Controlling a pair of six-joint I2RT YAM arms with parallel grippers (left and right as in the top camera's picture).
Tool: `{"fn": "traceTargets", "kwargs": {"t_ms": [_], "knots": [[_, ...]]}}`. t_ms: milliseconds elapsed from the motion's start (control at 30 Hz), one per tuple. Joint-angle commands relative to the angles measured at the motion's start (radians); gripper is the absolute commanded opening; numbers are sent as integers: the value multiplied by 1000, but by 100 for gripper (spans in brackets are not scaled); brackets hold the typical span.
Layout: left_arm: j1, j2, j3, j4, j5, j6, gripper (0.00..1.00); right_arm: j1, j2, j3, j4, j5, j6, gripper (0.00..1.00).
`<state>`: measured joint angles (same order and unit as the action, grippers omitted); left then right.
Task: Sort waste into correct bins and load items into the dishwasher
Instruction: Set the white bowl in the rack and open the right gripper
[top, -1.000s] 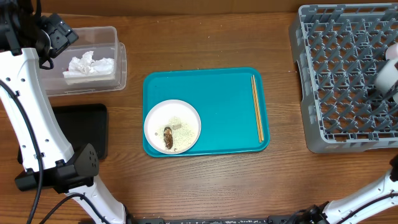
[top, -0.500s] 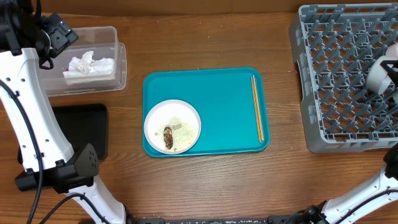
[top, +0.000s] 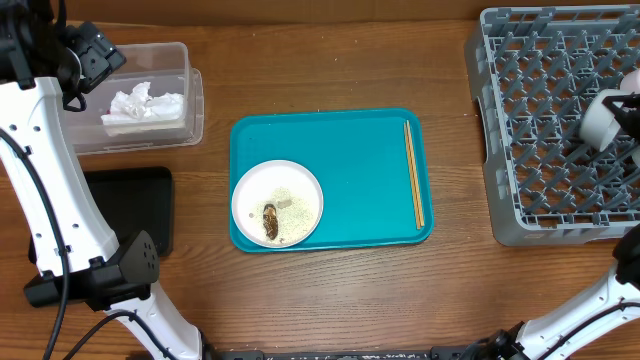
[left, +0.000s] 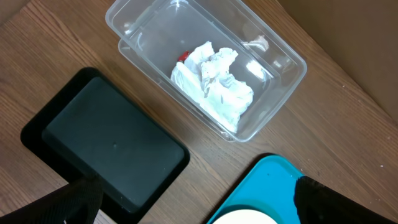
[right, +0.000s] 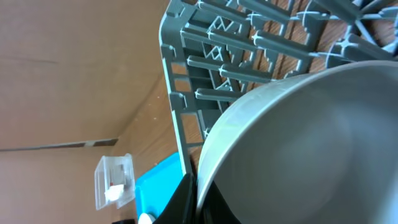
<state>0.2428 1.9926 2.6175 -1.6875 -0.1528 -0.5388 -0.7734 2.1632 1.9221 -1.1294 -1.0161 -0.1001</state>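
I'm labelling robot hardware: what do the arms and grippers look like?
The left arm and right arm are white tubular links with black joints. Thin black cables run along the left one. The left gripper is black, with dark fingers.

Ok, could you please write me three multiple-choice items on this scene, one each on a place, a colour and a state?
1. Where on the teal rectangular serving tray do the thin wooden chopsticks lie? A by its left edge; B by its right edge; C by its near edge.
2. What colour is the small crinkled wrapper beside the crumpled white paper tissues in the clear rectangular plastic tub? A red; B blue; C yellow.
3. The left gripper is: A open and empty; B shut on a tissue; C shut on the wrapper.
Answers: B, overhead they run along the right rim; A, a red scrap peeks out by the tissues; A, its jaws stand wide apart, gripping nothing.
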Motion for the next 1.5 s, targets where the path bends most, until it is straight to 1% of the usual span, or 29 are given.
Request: {"fn": "traceTargets", "kwargs": {"t_ms": [0, 67, 200, 233, 300, 367, 433, 467, 500, 567, 600, 633, 700, 933, 1033, 1100, 1333, 1367, 1433, 1467], "knots": [[4, 10, 2, -2, 5, 23, 100, -22, -6, 1, -2, 60, 42, 4], [4, 10, 2, -2, 5, 23, 100, -32, -7, 3, -13, 93, 78, 4], [4, 10, 2, -2, 5, 23, 100, -54, -13, 24, -57, 130, 100, 6], [4, 10, 2, -2, 5, 23, 100, -68, -26, 45, -69, 159, 161, 6], [4, 10, 2, -2, 5, 23, 100, -81, -49, 66, -82, 178, 209, 7], [4, 10, 2, -2, 5, 23, 100, -95, -89, 85, -102, 269, 294, 9], [4, 10, 2, -2, 5, 23, 100, -102, -124, 88, -113, 346, 344, 11], [4, 10, 2, -2, 5, 23, 100, -104, -147, 88, -118, 386, 365, 12], [4, 10, 2, -2, 5, 23, 100, -104, -183, 88, -127, 446, 397, 18], [4, 10, 2, -2, 5, 23, 100, -104, -226, 88, -138, 528, 453, 26], [4, 10, 2, -2, 5, 23, 100, -104, -246, 88, -143, 565, 479, 31], [4, 10, 2, -2, 5, 23, 100, -104, -262, 88, -146, 592, 497, 33], [4, 10, 2, -2, 5, 23, 100, -104, -291, 88, -149, 636, 521, 34], [4, 10, 2, -2, 5, 23, 100, -89, -320, 88, -146, 634, 516, 33], [4, 10, 2, -2, 5, 23, 100, -72, -320, 88, -121, 649, 512, 36], [4, 10, 2, -2, 5, 23, 100, -60, -320, 88, -106, 669, 512, 38], [4, 10, 2, -2, 5, 23, 100, 0, -320, 88, -78, 786, 512, 38], [4, 10, 2, -2, 5, 23, 100, 11, -320, 88, -76, 790, 512, 37], [4, 10, 2, -2, 5, 23, 100, 34, -320, 88, -73, 787, 513, 30], [4, 10, 2, -2, 5, 23, 100, 48, -320, 88, -74, 787, 512, 29]]}}
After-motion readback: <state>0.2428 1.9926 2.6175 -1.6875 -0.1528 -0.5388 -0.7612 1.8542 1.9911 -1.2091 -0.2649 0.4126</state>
